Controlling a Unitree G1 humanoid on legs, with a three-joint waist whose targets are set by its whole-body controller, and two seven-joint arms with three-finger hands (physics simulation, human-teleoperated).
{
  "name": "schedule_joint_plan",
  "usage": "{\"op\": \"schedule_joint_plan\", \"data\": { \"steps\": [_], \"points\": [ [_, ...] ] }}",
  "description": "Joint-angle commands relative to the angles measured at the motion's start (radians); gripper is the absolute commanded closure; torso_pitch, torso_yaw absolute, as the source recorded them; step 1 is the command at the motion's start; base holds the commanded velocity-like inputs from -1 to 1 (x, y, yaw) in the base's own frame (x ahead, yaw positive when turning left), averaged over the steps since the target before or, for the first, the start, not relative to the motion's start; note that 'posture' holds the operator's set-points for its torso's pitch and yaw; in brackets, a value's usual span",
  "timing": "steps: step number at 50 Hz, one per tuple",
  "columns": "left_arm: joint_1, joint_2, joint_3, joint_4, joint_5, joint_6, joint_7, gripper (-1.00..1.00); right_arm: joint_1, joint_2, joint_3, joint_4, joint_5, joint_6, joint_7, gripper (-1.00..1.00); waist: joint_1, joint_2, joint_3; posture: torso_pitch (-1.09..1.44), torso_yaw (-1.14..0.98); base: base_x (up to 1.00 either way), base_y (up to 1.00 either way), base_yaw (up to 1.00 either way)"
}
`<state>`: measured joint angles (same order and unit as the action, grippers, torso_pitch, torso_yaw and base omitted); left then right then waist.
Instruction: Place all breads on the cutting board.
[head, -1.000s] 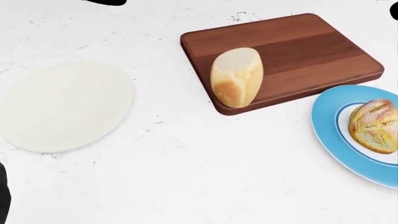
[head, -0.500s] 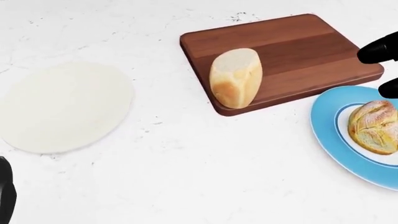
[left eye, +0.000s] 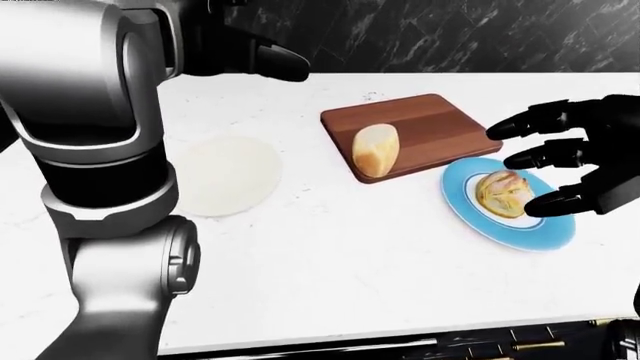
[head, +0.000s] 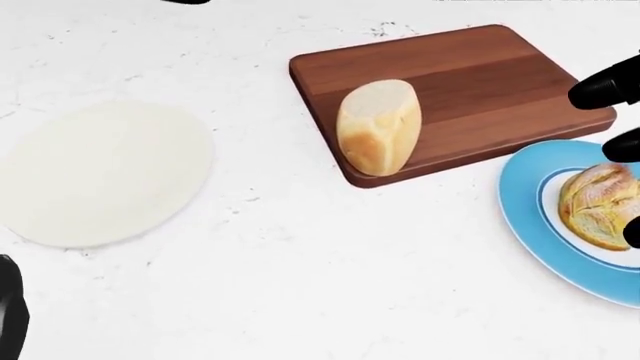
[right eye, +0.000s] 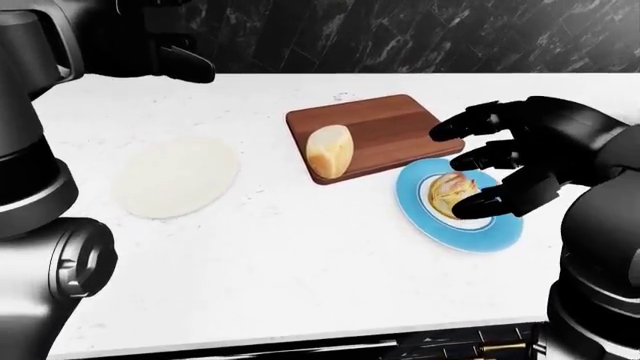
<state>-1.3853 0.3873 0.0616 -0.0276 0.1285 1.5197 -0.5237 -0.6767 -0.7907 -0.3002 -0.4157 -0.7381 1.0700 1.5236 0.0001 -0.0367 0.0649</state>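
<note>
A pale bread loaf stands on end on the wooden cutting board, near its lower left corner. A golden round roll lies on a blue plate just right of the board. My right hand hovers over the roll, open, its black fingers spread above it without touching. An empty white plate lies on the counter at the left. My left hand is raised at the upper left, away from everything, and looks open.
The white marble counter carries all these things. A dark marble wall runs along the top of the eye views. The counter's near edge shows at the bottom, with dark drawer fronts beneath it.
My right hand has come in from the right and dropped lower over the roll on the blue plate. Breads, board and plate have not moved.
</note>
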Motion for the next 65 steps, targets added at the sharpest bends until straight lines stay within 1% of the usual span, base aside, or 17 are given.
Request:
{"op": "schedule_joint_plan", "data": {
  "steps": [1,4,11,15,25,29,36,41,45,49,54,58,63,65],
  "points": [
    [-0.037,0.007,0.010,-0.017,0.000,-0.028,0.007,-1.00,-0.020,-0.014,-0.020,-0.018,-0.001,-0.017,-0.021,-0.36,0.000,-0.004,-0.027,0.00,0.00,0.00,0.00,0.00],
    [-0.035,0.004,0.010,-0.025,-0.005,-0.021,0.012,-1.00,-0.011,0.003,-0.022,-0.013,0.003,-0.040,-0.056,-0.36,0.000,-0.004,-0.027,0.00,0.00,0.00,0.00,0.00],
    [-0.037,0.007,0.012,-0.024,-0.017,-0.020,0.018,-1.00,0.014,0.012,-0.028,-0.022,0.012,-0.058,-0.073,-0.35,0.000,-0.003,-0.028,0.00,0.00,0.00,0.00,0.00],
    [-0.047,0.005,0.013,-0.014,-0.023,-0.020,0.023,-1.00,0.013,0.008,-0.030,-0.025,0.013,-0.054,-0.073,-0.36,0.000,-0.004,-0.028,0.00,0.00,0.00,0.00,0.00],
    [-0.042,-0.002,0.017,-0.021,-0.041,-0.015,0.041,-1.00,-0.012,0.011,-0.026,0.002,0.027,-0.063,-0.126,-0.38,-0.001,-0.004,-0.029,0.00,0.00,0.00,0.00,0.00],
    [-0.036,-0.001,0.020,-0.028,-0.048,-0.012,0.047,-1.00,-0.015,0.027,-0.027,0.036,0.039,-0.091,-0.176,-0.40,-0.001,-0.003,-0.028,0.00,0.00,0.00,0.00,0.00],
    [-0.042,-0.001,0.021,-0.031,-0.063,-0.006,0.056,-1.00,-0.046,0.061,0.003,0.107,0.053,-0.118,-0.251,-0.40,-0.002,-0.002,-0.030,0.00,0.00,0.00,0.00,0.00],
    [-0.037,-0.002,0.024,-0.030,-0.070,-0.011,0.062,-1.00,-0.056,0.059,0.012,0.110,0.051,-0.107,-0.253,-0.40,0.000,-0.001,-0.030,0.00,0.00,0.00,0.00,0.00],
    [-0.040,0.000,0.022,-0.033,-0.077,-0.006,0.066,-1.00,-0.049,0.074,0.006,0.139,0.065,-0.134,-0.292,-0.40,0.000,0.000,-0.030,0.00,0.00,0.00,0.00,0.00],
    [-0.042,-0.001,0.022,-0.037,-0.081,0.002,0.072,-1.00,-0.037,0.069,0.001,0.137,0.072,-0.139,-0.298,-0.41,0.001,-0.001,-0.031,0.00,0.00,0.00,0.00,0.00],
    [-0.044,-0.008,0.024,-0.018,-0.088,-0.018,0.079,-1.00,-0.029,0.062,0.000,0.133,0.076,-0.136,-0.295,-0.44,0.001,-0.002,-0.031,0.00,0.00,0.00,0.00,0.00],
    [-0.038,-0.009,0.025,-0.027,-0.093,-0.012,0.084,-1.00,-0.013,0.072,-0.006,0.147,0.086,-0.159,-0.317,-0.46,0.001,-0.002,-0.031,0.00,0.00,0.00,0.00,0.00],
    [-0.063,-0.003,0.026,-0.020,-0.101,0.001,0.088,-1.00,-0.007,0.057,-0.015,0.146,0.093,-0.154,-0.315,-0.47,0.000,-0.004,-0.032,0.00,0.00,0.00,0.00,0.00],
    [-0.064,-0.007,0.024,-0.010,-0.104,-0.010,0.090,-1.00,0.004,0.069,-0.015,0.152,0.098,-0.168,-0.332,-0.47,0.001,-0.004,-0.031,0.00,0.00,0.00,0.00,0.00]
  ]
}}
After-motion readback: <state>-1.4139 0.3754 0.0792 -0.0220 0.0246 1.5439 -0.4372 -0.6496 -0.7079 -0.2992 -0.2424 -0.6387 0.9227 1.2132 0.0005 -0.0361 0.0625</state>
